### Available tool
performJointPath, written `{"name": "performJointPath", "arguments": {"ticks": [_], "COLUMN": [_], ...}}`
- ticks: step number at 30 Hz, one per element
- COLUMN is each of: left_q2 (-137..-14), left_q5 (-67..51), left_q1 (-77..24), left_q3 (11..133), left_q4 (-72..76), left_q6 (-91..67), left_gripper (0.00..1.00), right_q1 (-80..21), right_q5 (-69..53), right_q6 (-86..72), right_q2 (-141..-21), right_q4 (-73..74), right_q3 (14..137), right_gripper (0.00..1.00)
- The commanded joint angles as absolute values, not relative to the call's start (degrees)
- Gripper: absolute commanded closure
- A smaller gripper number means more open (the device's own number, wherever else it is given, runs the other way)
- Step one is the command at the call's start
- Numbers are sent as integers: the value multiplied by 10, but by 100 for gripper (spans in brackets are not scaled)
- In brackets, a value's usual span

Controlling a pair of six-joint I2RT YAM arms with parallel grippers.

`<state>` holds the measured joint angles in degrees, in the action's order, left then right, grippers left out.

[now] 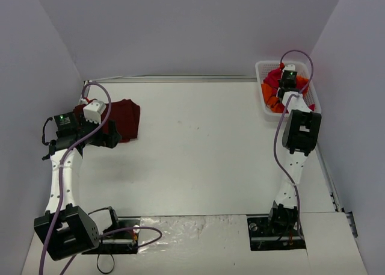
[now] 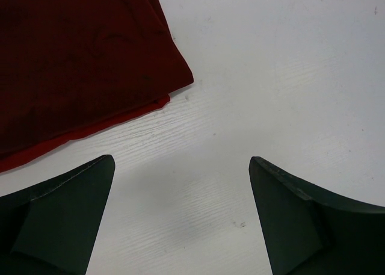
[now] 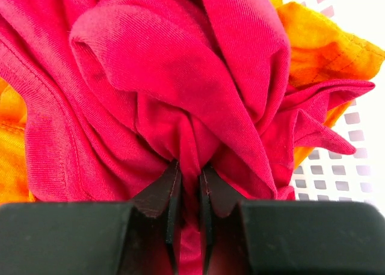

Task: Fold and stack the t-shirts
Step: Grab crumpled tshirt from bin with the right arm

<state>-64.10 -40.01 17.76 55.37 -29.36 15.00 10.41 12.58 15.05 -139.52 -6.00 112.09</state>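
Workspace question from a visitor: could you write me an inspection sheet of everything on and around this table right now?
Surface: white table, a few faint marks.
Job's things: maroon t-shirt lies folded at the far left; red t-shirt and orange t-shirt are crumpled together in the white basket at the far right.
Clutter: nothing seen.
Grippers: left gripper open, over bare table beside the maroon t-shirt; right gripper shut on a fold of the red t-shirt, inside the basket.
Cables: purple cables loop loosely along both arms.
Surroundings: plain pale walls on three sides.
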Motion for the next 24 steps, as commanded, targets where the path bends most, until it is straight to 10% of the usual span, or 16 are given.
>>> {"name": "performJointPath", "arguments": {"ticks": [1,24], "left_q2": [-631,-608], "left_q5": [-403,-439], "left_q1": [184,185], "left_q3": [563,557], "left_q4": [-294,-293], "left_q6": [165,159], "left_gripper": [6,6], "right_q1": [105,76], "right_q5": [117,96], "right_q6": [144,128], "right_q2": [-1388,-1077], "right_q4": [-53,-139], "right_q3": [1134,870], "right_gripper": [100,100]}}
